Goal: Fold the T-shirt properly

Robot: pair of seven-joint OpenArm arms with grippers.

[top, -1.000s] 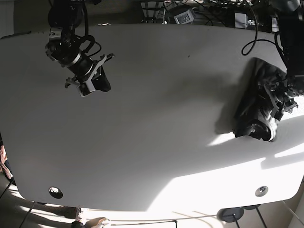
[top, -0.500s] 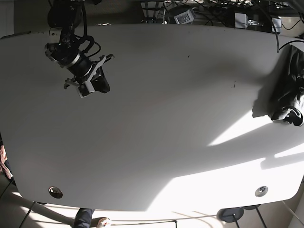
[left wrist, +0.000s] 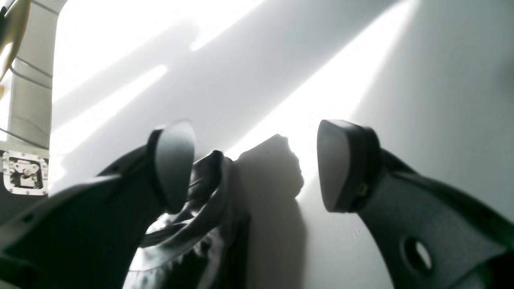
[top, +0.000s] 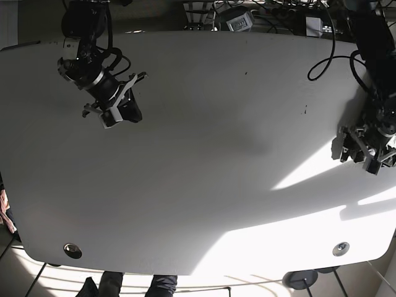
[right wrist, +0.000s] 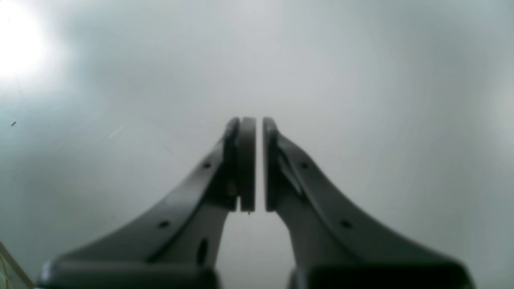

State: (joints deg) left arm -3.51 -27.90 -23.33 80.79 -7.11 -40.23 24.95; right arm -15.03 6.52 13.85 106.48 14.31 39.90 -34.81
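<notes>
The dark T-shirt point(left wrist: 200, 224) shows only in the left wrist view, as a crumpled bundle low in the frame beside one fingertip point(left wrist: 172, 164). My left gripper point(left wrist: 257, 164) is open and empty, with the fabric outside its jaws. In the base view that gripper point(top: 359, 154) hovers at the table's far right edge, and I cannot make out the shirt there. My right gripper point(right wrist: 255, 160) is shut on nothing over bare tabletop. In the base view it point(top: 120, 111) is at the back left.
The white table point(top: 216, 154) has a bright sunlit patch at the front right. Cables and equipment point(top: 238, 21) line its back edge. Round fittings point(top: 72, 250) point(top: 340, 249) sit near the front corners. A person's legs point(top: 136, 286) stand at the front edge.
The left arm moved the dark shirt bundle from the table's right part to the far right edge and now stands open, with the shirt gone from the base view. The right arm barely moved.
</notes>
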